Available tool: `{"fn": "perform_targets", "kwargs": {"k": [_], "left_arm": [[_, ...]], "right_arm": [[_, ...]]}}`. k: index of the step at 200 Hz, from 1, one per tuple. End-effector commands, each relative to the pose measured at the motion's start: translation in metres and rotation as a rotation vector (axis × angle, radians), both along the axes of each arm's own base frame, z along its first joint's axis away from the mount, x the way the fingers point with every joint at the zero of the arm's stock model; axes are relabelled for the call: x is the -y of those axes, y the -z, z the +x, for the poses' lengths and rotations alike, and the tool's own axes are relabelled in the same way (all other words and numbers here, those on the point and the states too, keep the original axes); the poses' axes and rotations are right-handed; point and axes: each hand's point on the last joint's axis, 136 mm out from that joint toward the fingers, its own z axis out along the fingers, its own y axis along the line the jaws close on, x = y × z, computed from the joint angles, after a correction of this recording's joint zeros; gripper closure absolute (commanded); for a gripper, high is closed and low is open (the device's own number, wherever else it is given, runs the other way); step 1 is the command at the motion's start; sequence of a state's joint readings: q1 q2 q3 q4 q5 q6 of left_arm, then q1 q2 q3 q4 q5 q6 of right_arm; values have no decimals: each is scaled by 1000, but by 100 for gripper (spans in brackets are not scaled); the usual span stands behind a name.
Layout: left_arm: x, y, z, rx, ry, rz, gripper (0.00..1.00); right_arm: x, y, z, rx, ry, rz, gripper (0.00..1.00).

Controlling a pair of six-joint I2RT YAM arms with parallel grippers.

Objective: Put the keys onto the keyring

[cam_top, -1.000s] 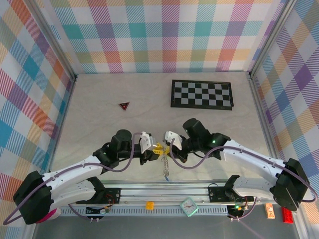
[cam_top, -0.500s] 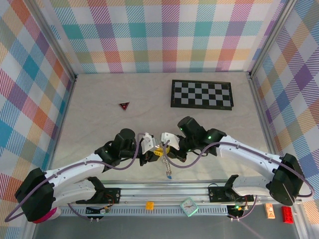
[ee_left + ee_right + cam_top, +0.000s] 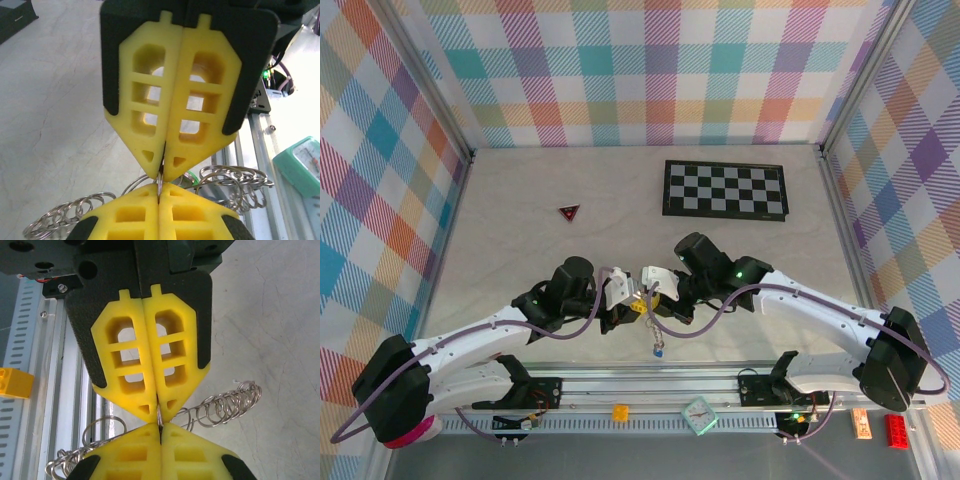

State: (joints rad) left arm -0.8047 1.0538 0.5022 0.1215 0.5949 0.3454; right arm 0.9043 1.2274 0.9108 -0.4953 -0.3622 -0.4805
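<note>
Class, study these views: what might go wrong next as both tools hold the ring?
Both the left tool and right tool pinch the thin ring only at their tips, so it may slip or twist free. The loose chain beside the tips could snag on them.

Counts: 2 tools, left tool (image 3: 160, 187) and right tool (image 3: 160, 427). 1 keyring (image 3: 134, 185), 1 chain (image 3: 653, 330), 1 blue-headed key (image 3: 660, 350); any other key is too small to tell. On the bench: 1 checkerboard (image 3: 725, 190), 1 dark red triangle (image 3: 569, 212). Front rail: 1 yellow block (image 3: 620, 411), 1 teal clock (image 3: 700, 415), 1 red brick (image 3: 898, 430), 1 orange tag (image 3: 861, 424).
</note>
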Motion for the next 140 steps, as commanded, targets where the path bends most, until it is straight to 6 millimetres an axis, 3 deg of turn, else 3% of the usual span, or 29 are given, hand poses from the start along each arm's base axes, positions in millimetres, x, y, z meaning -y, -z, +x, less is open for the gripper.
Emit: {"fn": "perform_targets", "kwargs": {"k": [1, 12, 35, 51, 91, 140], "left_arm": [[5, -13, -2, 31, 27, -24, 100], [5, -15, -2, 36, 28, -32, 100], [4, -19, -4, 54, 25, -60, 100], [3, -22, -4, 66, 19, -87, 100], [3, -27, -4, 88, 9, -132, 100], [3, -27, -3, 100, 4, -143, 100]], "right_arm": [[-11, -18, -6, 7, -41, 60, 100], [-9, -20, -3, 21, -12, 76, 100], [-1, -25, 2, 25, 72, 138, 81], [4, -24, 3, -3, 119, 162, 75], [5, -14, -3, -94, 164, 170, 73], [5, -7, -6, -125, 159, 149, 81]]}}
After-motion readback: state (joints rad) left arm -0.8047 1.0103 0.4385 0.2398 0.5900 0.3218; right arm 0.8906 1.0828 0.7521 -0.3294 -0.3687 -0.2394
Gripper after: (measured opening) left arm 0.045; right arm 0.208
